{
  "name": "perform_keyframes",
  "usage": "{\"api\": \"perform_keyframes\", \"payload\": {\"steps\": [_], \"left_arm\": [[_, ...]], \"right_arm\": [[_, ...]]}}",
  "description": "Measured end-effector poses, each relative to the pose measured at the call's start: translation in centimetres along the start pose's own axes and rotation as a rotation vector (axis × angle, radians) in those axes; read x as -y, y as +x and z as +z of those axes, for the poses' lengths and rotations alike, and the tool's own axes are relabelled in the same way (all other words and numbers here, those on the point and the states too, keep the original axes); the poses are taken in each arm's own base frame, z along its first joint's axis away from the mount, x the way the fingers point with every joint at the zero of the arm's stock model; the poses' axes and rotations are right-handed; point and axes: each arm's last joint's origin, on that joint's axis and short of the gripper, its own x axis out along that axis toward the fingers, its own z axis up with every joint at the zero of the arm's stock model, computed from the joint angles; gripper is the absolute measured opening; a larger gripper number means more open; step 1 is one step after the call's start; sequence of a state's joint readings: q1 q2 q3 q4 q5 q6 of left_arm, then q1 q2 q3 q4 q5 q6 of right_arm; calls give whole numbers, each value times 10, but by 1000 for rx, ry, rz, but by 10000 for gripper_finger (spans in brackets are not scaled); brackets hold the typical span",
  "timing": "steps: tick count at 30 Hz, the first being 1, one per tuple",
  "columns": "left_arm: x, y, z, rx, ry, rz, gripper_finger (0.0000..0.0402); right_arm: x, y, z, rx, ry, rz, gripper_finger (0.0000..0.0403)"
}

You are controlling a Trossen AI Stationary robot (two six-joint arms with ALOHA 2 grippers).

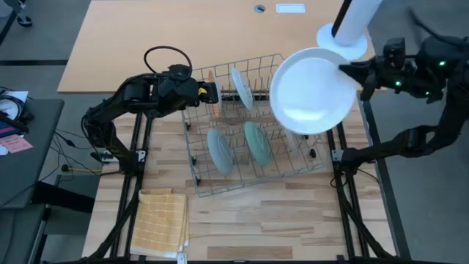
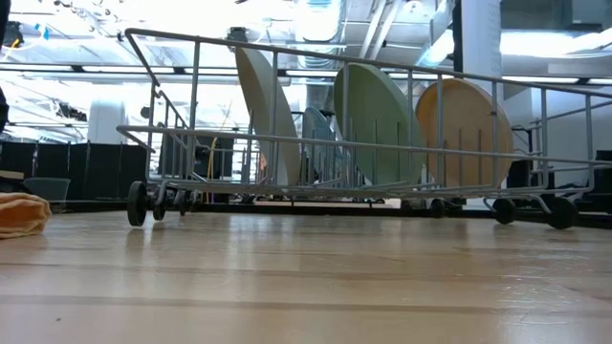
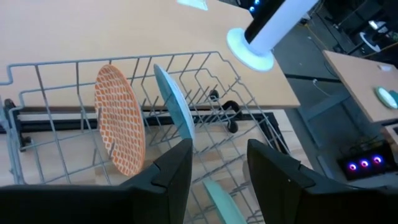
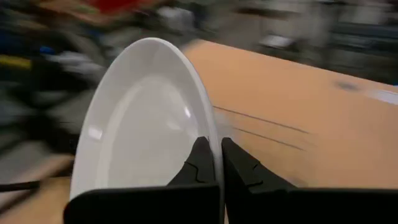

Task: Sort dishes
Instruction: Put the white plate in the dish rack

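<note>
R gripper clamps white plate by rim above rack; next: lower into free slot. L gripper open at rack's left end.

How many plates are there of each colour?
White round plate, held by the right gripper: 1
Orange-red patterned round plate, in the grey wire rack: 1
Pale teal-green round plates, in the rack: 3
Tan round plate, in the rack: 1
Total: 6 plates
</note>
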State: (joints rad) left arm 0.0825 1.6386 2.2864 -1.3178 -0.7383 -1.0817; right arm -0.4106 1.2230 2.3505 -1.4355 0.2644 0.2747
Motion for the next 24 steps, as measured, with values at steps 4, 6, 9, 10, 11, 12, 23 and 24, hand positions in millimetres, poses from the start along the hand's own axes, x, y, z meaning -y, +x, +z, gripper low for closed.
{"api": "perform_keyframes", "payload": {"steps": [4,6,9,10,11,12,23,24], "left_arm": [[3,8,0,11,-8,11,149],[6,12,-1,14,-8,3,149],[12,17,-1,13,-18,-34,149],[16,22,-3,11,-17,-44,149],[20,25,-5,11,-20,-60,149],[23,28,-6,1,-16,-74,149],[55,56,-30,-59,-10,-212,149],[56,57,-31,-71,1,-223,149]], "right_arm": [[9,-5,-8,-35,-26,-188,0],[10,-4,-11,-68,-40,-205,0],[10,-2,-15,-96,-64,-196,0],[9,1,-16,-100,-67,-201,0],[8,5,-17,-107,-84,-207,0],[8,8,-19,-118,-105,-215,0],[17,14,-54,-256,-224,-265,0],[18,13,-57,-263,-219,-265,0]]}}
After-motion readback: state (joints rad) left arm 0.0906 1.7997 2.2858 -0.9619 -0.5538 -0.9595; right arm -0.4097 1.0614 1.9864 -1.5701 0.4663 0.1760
